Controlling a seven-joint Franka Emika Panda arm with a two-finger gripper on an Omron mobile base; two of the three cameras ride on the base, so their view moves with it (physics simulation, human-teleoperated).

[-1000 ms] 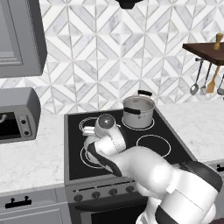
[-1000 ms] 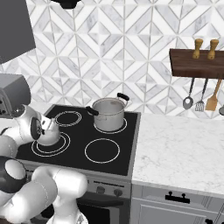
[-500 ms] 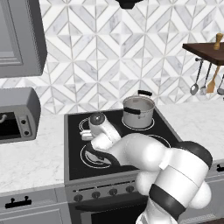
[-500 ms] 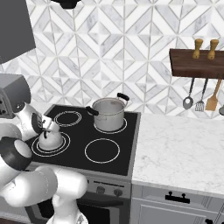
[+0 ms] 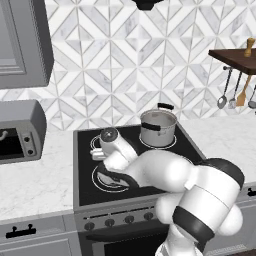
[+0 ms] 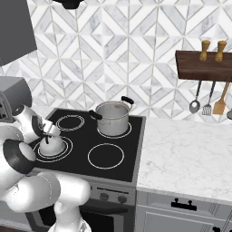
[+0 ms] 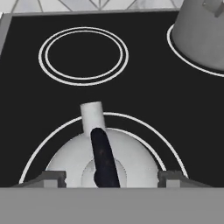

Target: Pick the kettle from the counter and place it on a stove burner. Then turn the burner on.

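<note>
The pale grey kettle (image 7: 103, 159) sits on the widest double-ringed stove burner (image 7: 144, 131), at the cooktop's front left. Its dark handle stands upright and its spout points toward the back. My gripper (image 7: 112, 178) hangs just above the dome and is open: the fingertips (image 7: 54, 178) stand wide apart on either side of the handle without touching it. From the right base view, the kettle (image 6: 50, 144) rests inside the burner rings (image 6: 68, 149) with my gripper (image 6: 45, 135) right over it. The marble counter (image 5: 35, 175) lies left of the stove.
A taller steel pot (image 6: 112, 118) with black handles stands on the back right circle. The smaller double-ringed circle (image 7: 83, 54) is behind the kettle and a single-ring circle (image 6: 106, 156) lies to its right. A grey toaster oven (image 5: 17, 131) sits on the left counter. Knobs (image 5: 117, 220) line the stove front.
The kettle has come down a little onto the front left burner. The arm's elbow has swung higher and further over the cooktop.
</note>
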